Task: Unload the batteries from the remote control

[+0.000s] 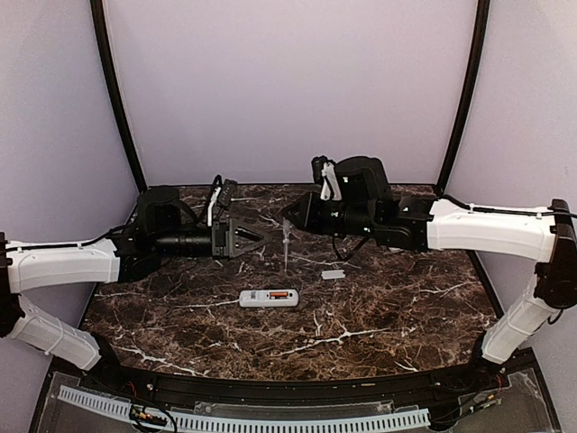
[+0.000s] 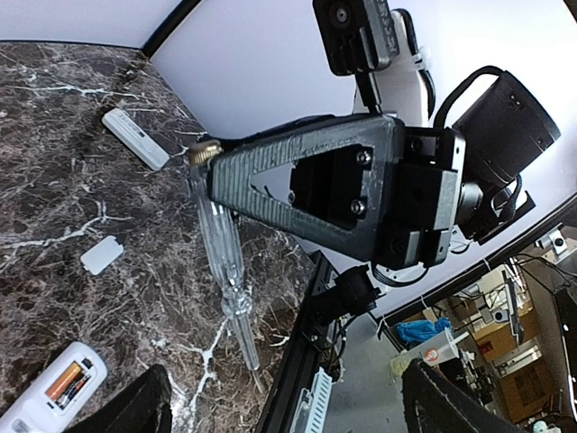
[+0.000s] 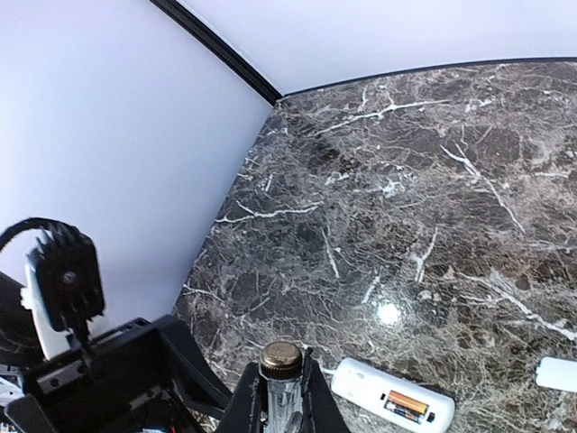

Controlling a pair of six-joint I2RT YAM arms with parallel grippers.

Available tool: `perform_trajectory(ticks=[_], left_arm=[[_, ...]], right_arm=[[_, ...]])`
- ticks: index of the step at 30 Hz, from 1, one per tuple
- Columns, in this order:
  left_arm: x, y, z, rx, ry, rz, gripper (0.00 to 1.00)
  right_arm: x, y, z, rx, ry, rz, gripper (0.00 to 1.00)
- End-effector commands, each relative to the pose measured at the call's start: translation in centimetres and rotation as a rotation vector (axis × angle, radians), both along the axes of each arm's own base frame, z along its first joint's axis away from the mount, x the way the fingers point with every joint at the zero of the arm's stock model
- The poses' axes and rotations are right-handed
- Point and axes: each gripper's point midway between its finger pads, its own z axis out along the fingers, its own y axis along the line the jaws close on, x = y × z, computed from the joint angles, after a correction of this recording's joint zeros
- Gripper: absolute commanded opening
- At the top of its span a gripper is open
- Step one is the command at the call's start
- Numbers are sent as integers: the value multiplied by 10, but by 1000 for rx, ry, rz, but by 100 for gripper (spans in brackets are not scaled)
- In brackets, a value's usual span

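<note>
The white remote control point(image 1: 269, 298) lies back-up on the marble table with its compartment open, and orange batteries point(image 1: 280, 295) sit inside. It also shows in the right wrist view point(image 3: 379, 390) with the batteries point(image 3: 407, 403), and in the left wrist view point(image 2: 36, 401) with the batteries point(image 2: 68, 380). My right gripper point(image 1: 290, 217) is shut on a clear screwdriver point(image 1: 285, 245) with a brass cap point(image 3: 281, 358), which hangs tip-down behind the remote. My left gripper point(image 1: 255, 239) is open and empty, left of the screwdriver, its fingers point(image 2: 135, 406) wide apart.
The small white battery cover point(image 1: 334, 274) lies right of the remote and behind it, and also shows in the left wrist view point(image 2: 101, 254). A white flat bar point(image 2: 135, 138) lies further back on the table. The black table edge point(image 2: 306, 334) runs close by.
</note>
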Motion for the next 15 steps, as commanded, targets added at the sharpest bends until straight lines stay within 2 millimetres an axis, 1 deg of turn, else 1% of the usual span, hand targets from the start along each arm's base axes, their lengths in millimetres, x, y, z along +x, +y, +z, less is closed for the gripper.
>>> perform_trajectory(ticks=[1,2,3,4,5,6,7,8,9,10,11,12,13,14,15], left_arm=[[-10,-21,17,-65,13,-82,88],[-10,-25,12,-55,25,-92,88],[-10,-28,15,-61,25,-107,88],[-11,-32,9,-54,37,-121,88],[-14,-36,12,-63,37,-145,88],[-15,-40,8,-56,49,-161,87],[-17,-43,10,-59,47,-179,85],[-19,-47,6,-52,56,-193,83],[-21,-50,7,-51,54,-206,78],[-22,-53,4,-44,61,-214,70],[-24,-55,4,-43,60,-221,66],[-23,-56,3,-41,61,-222,58],[-22,-57,2,-39,60,-219,54],[-22,-57,3,-39,58,-215,47],[-21,-57,2,-34,56,-209,43]], right_arm=[[-2,5,32,119,-47,29,0],[-3,5,34,129,-48,31,0],[-4,4,35,139,-51,34,0],[-5,4,36,145,-52,37,0],[-6,4,35,146,-51,38,0],[-6,3,35,147,-50,38,0],[-7,2,35,148,-50,38,0],[-7,1,35,147,-51,36,0],[-7,1,35,149,-52,34,0],[-7,0,36,150,-56,33,0],[-7,0,37,152,-60,33,0],[-7,-1,37,150,-61,33,0],[-7,-1,38,150,-62,30,0],[-7,-1,38,150,-63,29,0],[-7,-1,37,148,-62,28,0]])
